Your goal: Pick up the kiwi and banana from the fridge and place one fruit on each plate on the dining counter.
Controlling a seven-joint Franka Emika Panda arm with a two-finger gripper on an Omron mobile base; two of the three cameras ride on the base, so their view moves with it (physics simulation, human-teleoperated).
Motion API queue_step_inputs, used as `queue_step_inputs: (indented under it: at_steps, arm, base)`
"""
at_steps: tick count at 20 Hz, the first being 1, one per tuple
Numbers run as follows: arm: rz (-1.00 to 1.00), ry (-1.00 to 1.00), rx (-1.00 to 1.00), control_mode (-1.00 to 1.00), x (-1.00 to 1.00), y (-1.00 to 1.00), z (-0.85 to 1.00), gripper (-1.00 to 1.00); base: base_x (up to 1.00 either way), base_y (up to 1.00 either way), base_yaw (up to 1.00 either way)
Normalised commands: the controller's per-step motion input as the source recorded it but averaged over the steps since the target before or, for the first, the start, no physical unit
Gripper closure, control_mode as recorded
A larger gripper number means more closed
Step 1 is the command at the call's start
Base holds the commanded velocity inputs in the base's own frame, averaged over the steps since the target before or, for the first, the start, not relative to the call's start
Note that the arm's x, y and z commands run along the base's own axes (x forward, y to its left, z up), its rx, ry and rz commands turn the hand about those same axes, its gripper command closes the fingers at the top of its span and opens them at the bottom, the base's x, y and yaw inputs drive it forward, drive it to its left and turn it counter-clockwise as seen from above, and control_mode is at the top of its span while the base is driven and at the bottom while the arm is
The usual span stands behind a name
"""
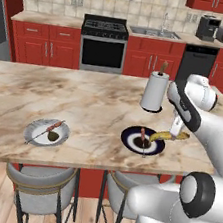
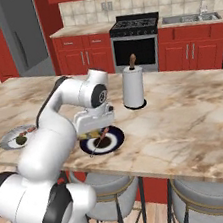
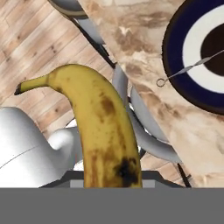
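Observation:
My gripper (image 1: 174, 130) is shut on the yellow, brown-spotted banana (image 1: 168, 136), holding it high up, short of the near side of the dark navy plate (image 1: 130, 136) on the marbled dining counter (image 1: 84, 104). In the hand view the banana (image 3: 103, 127) rises large in front, with the dark plate (image 3: 175, 52) off to the upper right. A thin skewer (image 1: 143, 137) lies on that plate. The olive-brown kiwi (image 1: 53, 136) rests on the pale plate (image 1: 34, 135) at the left, beside a stick. From the right base view, the gripper (image 2: 94, 131) only seems to hang over the dark plate (image 2: 115, 140). The grey fridge (image 2: 20, 31) stands at the back left.
A paper towel roll (image 1: 154, 91) stands upright on the counter just behind the dark plate. Grey stools (image 1: 42, 179) sit under the counter's near edge. The stove (image 1: 103, 41), the sink and red cabinets line the far wall.

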Motion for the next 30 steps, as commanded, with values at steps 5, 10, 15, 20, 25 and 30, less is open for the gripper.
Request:
queue_step_inputs:
  at_steps: [5, 10, 15, 20, 25, 30]
  arm:
    - [0.00, -0.16, 0.06, -1.00, 0.14, 0.00, -0.52, 1.00]
    - [0.00, -0.06, 0.10, -1.00, 0.38, 0.00, -0.33, 1.00]
    - [0.01, 0.00, 0.04, -1.00, 0.78, 0.00, -0.23, 1.00]
    - [0.03, 0.03, 0.00, -1.00, 0.74, -0.05, -0.25, 1.00]
    - [0.03, 0.00, 0.00, -1.00, 0.51, -0.09, -0.38, 1.00]
    - [0.04, 0.00, 0.00, -1.00, 0.48, -0.05, -0.39, 1.00]
  base:
    - [0.00, 0.00, 0.00]
    - [0.00, 0.00, 0.00]
    - [0.00, 0.00, 0.00]
    - [0.00, 0.00, 0.00]
    - [0.00, 0.00, 0.00]
    - [0.00, 0.00, 0.00]
